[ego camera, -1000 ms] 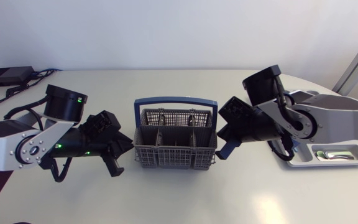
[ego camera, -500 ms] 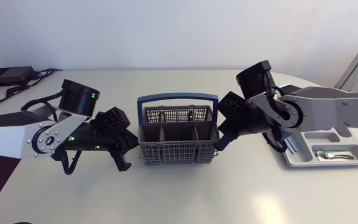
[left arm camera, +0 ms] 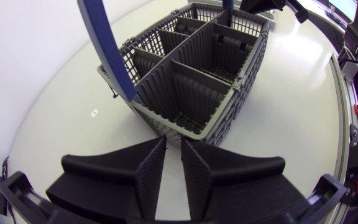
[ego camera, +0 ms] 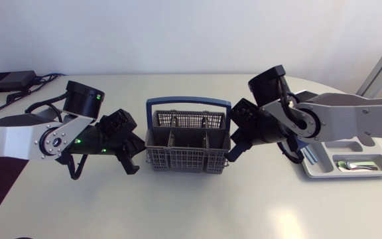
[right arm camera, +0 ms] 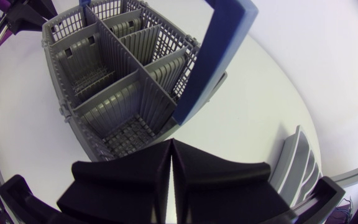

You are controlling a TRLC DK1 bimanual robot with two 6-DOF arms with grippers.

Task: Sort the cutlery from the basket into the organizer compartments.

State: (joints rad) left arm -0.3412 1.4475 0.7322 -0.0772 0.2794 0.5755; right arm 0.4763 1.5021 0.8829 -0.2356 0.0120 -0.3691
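The grey mesh cutlery basket (ego camera: 188,147) with its blue handle (ego camera: 188,103) stands mid-table; the compartments I can see hold no cutlery (left arm camera: 194,93) (right arm camera: 117,81). My left gripper (ego camera: 132,166) is low at the basket's left end. Its fingers (left arm camera: 154,171) are nearly together with only a thin slit and nothing between them. My right gripper (ego camera: 233,157) is at the basket's right end, shut and empty (right arm camera: 171,168). The white organizer (ego camera: 373,174) lies at the far right with spoons (ego camera: 353,164) in its front compartment. Its ribbed edge (right arm camera: 297,165) shows beside my right gripper.
A black power box (ego camera: 5,81) with cables sits at the back left corner. Bare tabletop lies in front of the basket and behind it.
Both arms have moved slightly toward the back, keeping their grippers at the basket's two ends. The basket has shifted a little toward the back of the table.
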